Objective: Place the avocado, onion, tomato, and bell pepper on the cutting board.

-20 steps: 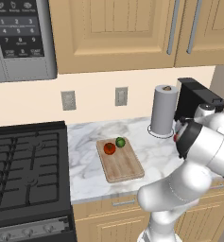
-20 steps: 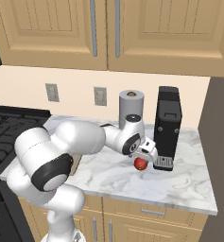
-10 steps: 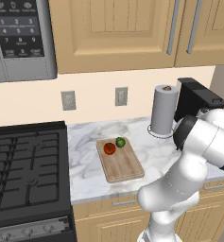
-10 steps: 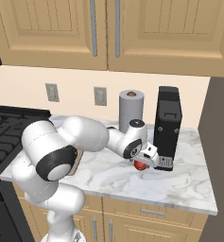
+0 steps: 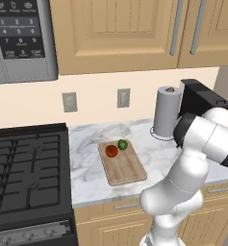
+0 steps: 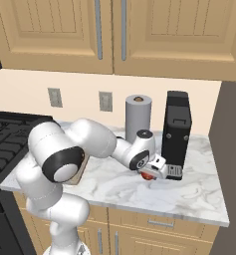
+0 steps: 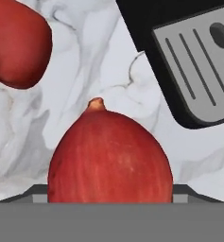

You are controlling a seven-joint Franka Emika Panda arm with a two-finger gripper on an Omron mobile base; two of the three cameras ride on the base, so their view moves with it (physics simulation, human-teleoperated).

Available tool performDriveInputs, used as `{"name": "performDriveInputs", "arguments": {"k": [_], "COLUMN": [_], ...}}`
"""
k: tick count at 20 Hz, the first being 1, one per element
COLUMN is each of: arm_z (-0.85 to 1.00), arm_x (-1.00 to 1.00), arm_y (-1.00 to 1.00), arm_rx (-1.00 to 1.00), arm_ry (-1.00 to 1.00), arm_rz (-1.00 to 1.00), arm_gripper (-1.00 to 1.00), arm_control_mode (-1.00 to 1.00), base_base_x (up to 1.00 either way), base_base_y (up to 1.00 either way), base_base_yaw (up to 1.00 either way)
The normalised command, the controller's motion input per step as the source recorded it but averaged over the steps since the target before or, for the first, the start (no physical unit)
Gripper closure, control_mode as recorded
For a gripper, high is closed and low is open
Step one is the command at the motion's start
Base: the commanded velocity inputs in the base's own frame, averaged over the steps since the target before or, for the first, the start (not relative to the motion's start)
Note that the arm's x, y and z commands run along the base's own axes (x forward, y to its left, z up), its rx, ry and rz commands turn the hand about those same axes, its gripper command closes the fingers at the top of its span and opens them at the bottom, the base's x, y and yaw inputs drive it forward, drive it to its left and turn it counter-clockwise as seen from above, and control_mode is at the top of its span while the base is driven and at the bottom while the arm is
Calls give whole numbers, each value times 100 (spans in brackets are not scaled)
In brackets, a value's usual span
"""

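Hand view: I see the onion at bottom centre, right up against the camera, on the marble counter; fingertips are hidden, so I can't tell whether they're clamped or loose. Another red item sits upper left, a black appliance base upper right. Right base view: gripper is low at centre, beside the black appliance. Left base view: cutting board at centre carries the avocado and a red tomato at its far end.
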Motion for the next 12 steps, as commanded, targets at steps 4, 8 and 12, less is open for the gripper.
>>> {"name": "performDriveInputs", "arguments": {"k": [4, 8, 12], "arm_z": [11, 61, 69], "arm_x": [-7, -19, -23], "arm_y": [-12, 0, 22], "arm_rx": [0, 2, 6], "arm_ry": [-6, -16, -13], "arm_rz": [0, 1, 1], "arm_gripper": [100, 100, 100], "arm_control_mode": [-100, -100, -100], "base_base_x": [0, 0, 0], "base_base_y": [0, 0, 0], "base_base_yaw": [0, 0, 0]}}
